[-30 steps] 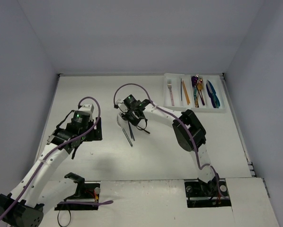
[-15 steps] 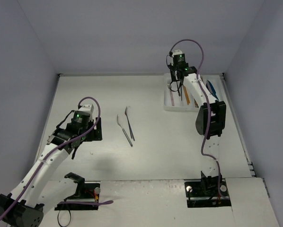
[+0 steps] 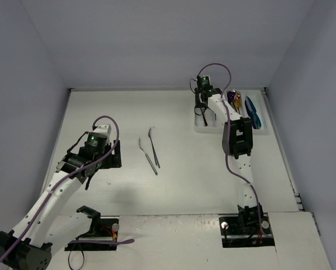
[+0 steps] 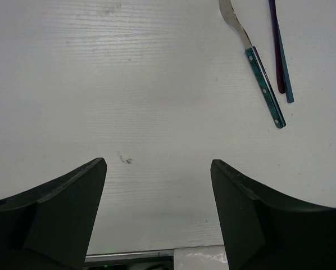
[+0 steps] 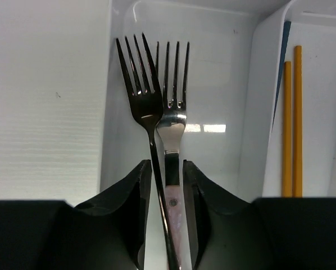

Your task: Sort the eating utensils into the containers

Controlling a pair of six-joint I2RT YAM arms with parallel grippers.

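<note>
My right gripper [image 5: 167, 166] hangs over the leftmost compartment of the white tray [image 5: 213, 67], near the tray's [image 3: 258, 128] left end in the top view. Its jaws stand slightly apart. A dark fork [image 5: 140, 84] runs between them, close to the left jaw. Under it a silver fork [image 5: 172, 121] with a pinkish handle lies in the compartment. On the table, a teal-handled fork [image 4: 258, 73] and two slim utensils, one purple and one teal, lie side by side. My left gripper [image 4: 158, 169] is open and empty over bare table, well short of them.
Two orange sticks [image 5: 291, 124] lie in the compartment to the right of the forks. Purple, gold and teal utensils [image 3: 234, 102] and blue ones [image 3: 252, 111] fill the compartments further right. Grey walls enclose the table on three sides.
The right arm swung from the table's middle to the tray with the dark fork, then lowered into the left compartment and its jaws parted. The left arm stayed still.
</note>
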